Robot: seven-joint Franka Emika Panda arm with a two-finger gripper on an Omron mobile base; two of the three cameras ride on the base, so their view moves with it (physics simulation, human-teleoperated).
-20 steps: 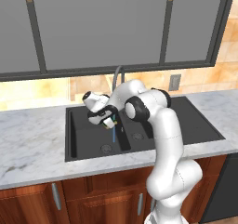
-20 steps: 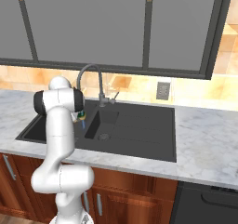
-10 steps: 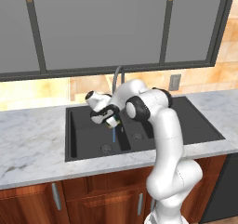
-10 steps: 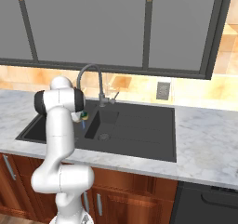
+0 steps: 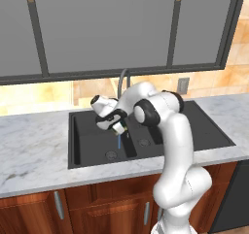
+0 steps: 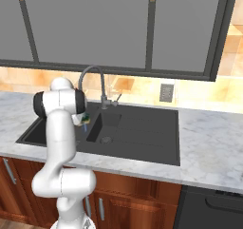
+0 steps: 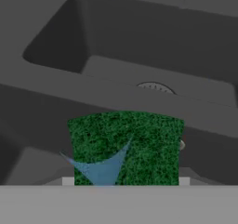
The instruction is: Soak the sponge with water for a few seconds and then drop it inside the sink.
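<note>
My gripper (image 5: 117,126) hangs over the left part of the dark double-basin sink (image 5: 92,137), shut on the sponge (image 5: 119,128). In the hand view the sponge's (image 7: 125,141) green scrub face sits between the fingertips (image 7: 68,181), above the divider between the basins. Under the grey gooseneck faucet (image 5: 122,80), a thin pale-blue stream of water (image 5: 118,141) runs down from the sponge. The water (image 7: 103,169) shows as a pale-blue wedge across the green face. From the right base view, the sponge (image 6: 86,117) and the water (image 6: 85,127) peek out beside my arm, under the faucet (image 6: 91,71).
A round drain (image 7: 155,88) lies in the basin beyond the sponge, another drain (image 5: 111,155) in the left basin. Marble counter (image 5: 34,150) surrounds the sink (image 6: 142,128). Grey wall cabinets hang above. A wall outlet (image 6: 165,92) sits on the backsplash.
</note>
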